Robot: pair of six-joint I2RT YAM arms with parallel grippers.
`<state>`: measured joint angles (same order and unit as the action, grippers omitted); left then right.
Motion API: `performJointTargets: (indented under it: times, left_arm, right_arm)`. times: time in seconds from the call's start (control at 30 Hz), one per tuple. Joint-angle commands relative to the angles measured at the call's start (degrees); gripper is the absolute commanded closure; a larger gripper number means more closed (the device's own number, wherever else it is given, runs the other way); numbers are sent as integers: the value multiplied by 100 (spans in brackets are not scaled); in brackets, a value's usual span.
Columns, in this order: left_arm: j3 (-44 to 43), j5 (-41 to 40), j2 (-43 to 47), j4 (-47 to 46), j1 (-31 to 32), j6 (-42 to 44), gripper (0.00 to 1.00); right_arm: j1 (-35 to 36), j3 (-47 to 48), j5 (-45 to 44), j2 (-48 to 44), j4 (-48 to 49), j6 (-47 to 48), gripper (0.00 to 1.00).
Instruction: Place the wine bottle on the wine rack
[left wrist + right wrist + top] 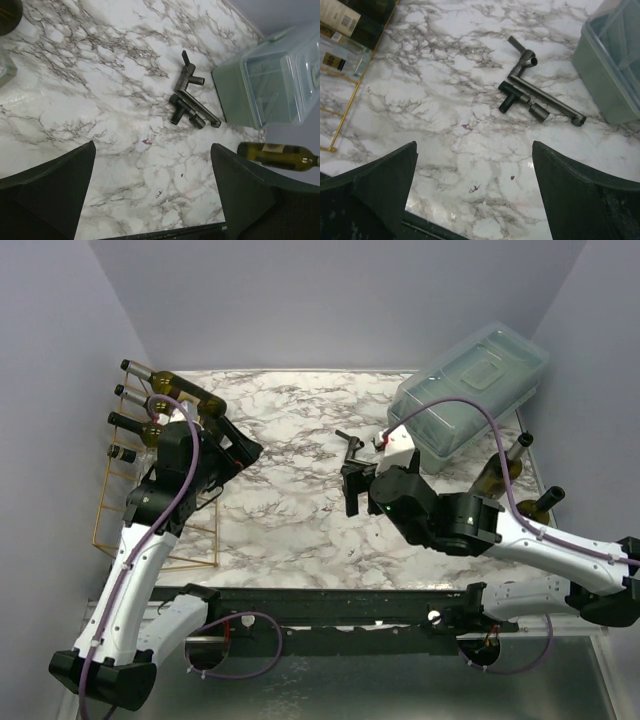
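Note:
The gold wire wine rack stands at the table's left edge and holds several bottles lying across its tiers. Two more wine bottles are at the far right, beside my right arm. One of them shows in the left wrist view. My left gripper is open and empty, just right of the rack, over bare marble. My right gripper is open and empty over mid-table. The rack's edge and racked bottles show at the upper left of the right wrist view.
A translucent grey lidded box sits at the back right, also in the wrist views. A black pipe-shaped tool lies on the marble between the grippers and the box. Purple walls enclose the table.

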<state>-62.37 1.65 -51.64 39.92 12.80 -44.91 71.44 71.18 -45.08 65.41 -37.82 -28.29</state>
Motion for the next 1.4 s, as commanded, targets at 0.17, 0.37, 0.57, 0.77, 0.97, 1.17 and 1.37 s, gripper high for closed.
performJointTargets:
  times: [0.17,0.37,0.57,0.77,0.97,1.17,1.37]
  left_arm:
    - [-1495,-169,-746,197,944,1344,1]
    - [-2131,146,-1288,215,1098,1999,1]
    - [-2445,377,-1518,139,1094,2724,1]
    - [-2306,985,-1313,65,1093,2730,1]
    - [-1978,1695,-935,-55,1096,2415,1]
    - [-1883,1963,-609,-57,1094,2275,1]
    - [-1807,2107,-236,-55,1093,2350,1]
  right_arm:
    - [-2086,1258,1031,830,-139,522,0]
    - [-3121,2486,934,1391,-960,704,0]
    - [-4361,2618,923,1061,-1171,830,0]
    - [-5429,2084,754,615,-1318,943,0]
    - [-5719,1752,184,355,-1206,1090,0]
    - [-6350,1400,311,332,-963,1095,0]
    - [-6491,907,368,250,-751,934,10]
